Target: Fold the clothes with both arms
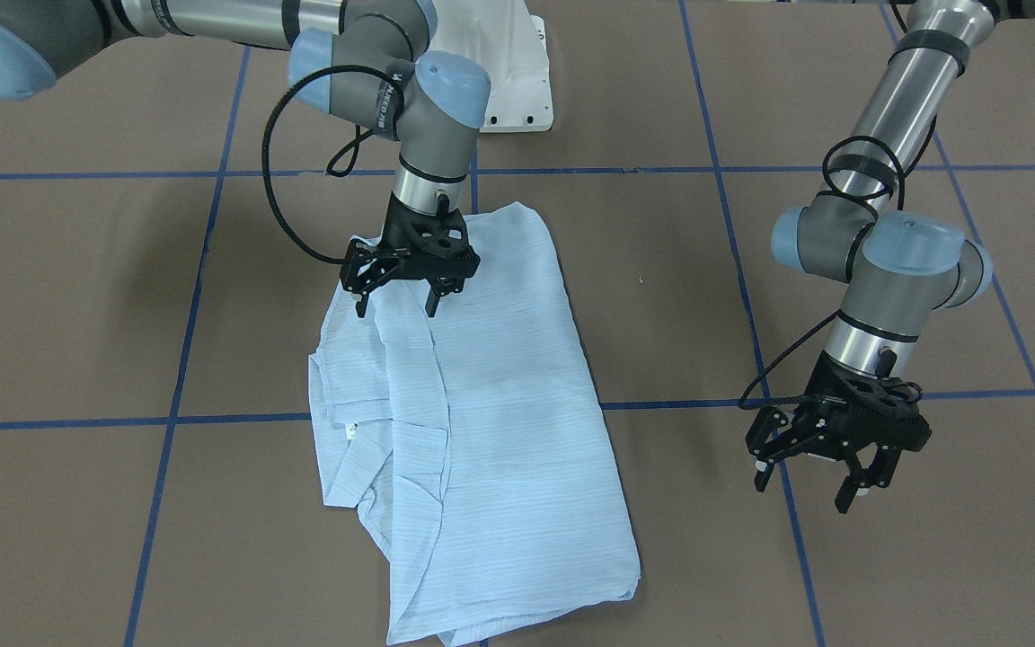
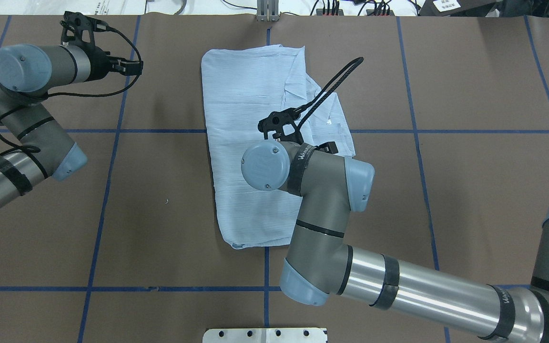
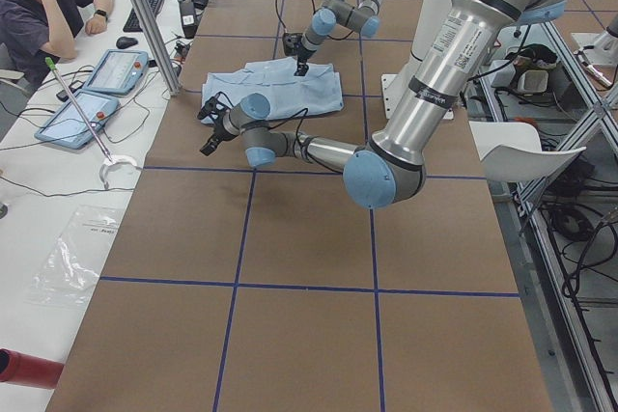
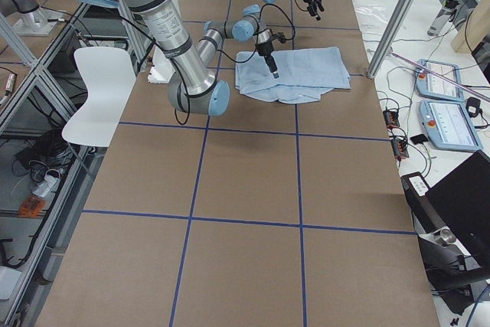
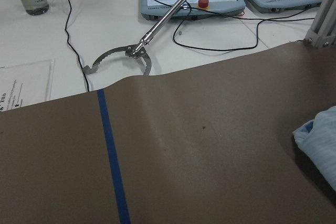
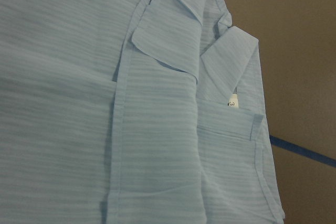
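the table (image 1: 77, 296) is covered in flat matte brown paper, crossed by thin blue tape lines (image 1: 212, 419) in a square grid. the shirt (image 1: 499, 386) lies at its middle, folded into a long, roughly rectangular slab of thin pale-blue cloth with faint fine stripes. the half of the shirt toward the robot's left is one smooth sheet. the half toward its right is layered with overlapping flaps, stitched hems and soft creases.

the right arm (image 1: 428, 99), a silver tube with grey joints and light blue caps, bends down over the shirt's end nearest the robot. the left arm (image 1: 895, 252), of the same build, stands well apart from the shirt on the robot's left. the right claw (image 1: 396, 310), black and two-fingered, is spread wide with nothing between its fingers, tips down at the cloth; i cannot tell whether they touch it. the left claw (image 1: 802, 494) hangs released and empty over bare paper beside the shirt's far end. a small white tag (image 6: 233, 102) peeks from under a flap.
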You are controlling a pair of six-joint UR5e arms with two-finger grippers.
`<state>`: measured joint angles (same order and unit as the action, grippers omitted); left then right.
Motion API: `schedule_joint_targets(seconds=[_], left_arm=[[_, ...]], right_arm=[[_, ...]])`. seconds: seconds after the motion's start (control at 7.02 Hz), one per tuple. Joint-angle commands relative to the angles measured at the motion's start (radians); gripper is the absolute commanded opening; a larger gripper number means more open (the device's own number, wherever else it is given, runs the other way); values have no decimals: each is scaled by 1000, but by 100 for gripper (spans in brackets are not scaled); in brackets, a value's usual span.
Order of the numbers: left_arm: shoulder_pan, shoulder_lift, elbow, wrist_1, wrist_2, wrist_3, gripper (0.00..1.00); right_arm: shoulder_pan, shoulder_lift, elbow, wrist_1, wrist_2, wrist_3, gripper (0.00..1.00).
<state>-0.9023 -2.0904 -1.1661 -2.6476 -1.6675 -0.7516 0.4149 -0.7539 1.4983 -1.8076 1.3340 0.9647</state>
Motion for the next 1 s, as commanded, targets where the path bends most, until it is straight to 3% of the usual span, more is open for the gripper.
schedule_joint_targets(seconds=[0.0,0.86], left_arm=[[0,1,0,0,0,0,100],[0,1,0,0,2,0,100]], right_arm=[[-10,19,-56,-1,-27,-35,100],[-27,34,-112,-3,-55,-32,100]])
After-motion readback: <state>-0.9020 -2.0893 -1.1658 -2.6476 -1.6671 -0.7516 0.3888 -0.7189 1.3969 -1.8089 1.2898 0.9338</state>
